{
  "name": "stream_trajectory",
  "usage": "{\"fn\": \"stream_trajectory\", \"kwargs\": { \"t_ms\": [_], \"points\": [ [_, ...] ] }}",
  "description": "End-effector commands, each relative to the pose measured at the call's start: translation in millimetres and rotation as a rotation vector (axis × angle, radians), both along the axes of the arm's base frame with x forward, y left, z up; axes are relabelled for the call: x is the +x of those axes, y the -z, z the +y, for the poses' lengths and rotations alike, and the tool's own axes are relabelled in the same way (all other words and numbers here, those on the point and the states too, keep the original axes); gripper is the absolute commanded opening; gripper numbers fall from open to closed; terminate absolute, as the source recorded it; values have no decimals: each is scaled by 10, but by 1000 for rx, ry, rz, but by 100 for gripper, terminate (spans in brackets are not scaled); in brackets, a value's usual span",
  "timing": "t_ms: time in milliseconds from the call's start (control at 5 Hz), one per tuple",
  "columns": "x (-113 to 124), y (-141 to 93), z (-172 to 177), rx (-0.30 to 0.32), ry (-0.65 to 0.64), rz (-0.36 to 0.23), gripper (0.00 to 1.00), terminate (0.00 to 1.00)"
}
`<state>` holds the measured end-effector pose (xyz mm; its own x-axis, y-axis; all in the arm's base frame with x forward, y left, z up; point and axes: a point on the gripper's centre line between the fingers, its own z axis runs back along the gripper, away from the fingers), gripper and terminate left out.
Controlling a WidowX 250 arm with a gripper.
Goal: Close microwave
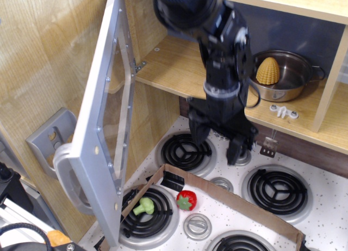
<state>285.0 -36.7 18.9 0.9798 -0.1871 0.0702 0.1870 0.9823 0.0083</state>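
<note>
Above the stove burners, gripper gapes beside microwave door.

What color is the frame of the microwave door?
Light grey, around a clear window; the door stands open, plain to see in the one camera view.

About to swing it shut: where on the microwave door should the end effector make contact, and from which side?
Go for the microwave door at its free edge, by the chunky grey handle, farthest from the hinge for most leverage. Come from its outer, left face and push right toward the compartment. The open end effector now hangs over the burners, on the wrong side.
</note>
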Motion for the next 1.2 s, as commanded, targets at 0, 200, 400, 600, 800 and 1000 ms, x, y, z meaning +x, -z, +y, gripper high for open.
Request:
{"fn": "stream_trajectory", "kwargs": {
  "t_ms": [0, 200, 400, 600, 800, 1000],
  "points": [
    [-47, -708, 247, 88, 53, -12, 100, 0],
    [-103, -1008, 330, 122, 71, 4, 100, 0],
    [-187, -1204, 402, 159, 91, 13, 100, 0],
    [-277, -1349, 497, 190, 117, 34, 100, 0],
    [-402, -1498, 622, 237, 145, 53, 100, 0],
    [-495, -1643, 708, 285, 174, 88, 100, 0]
  ]
}}
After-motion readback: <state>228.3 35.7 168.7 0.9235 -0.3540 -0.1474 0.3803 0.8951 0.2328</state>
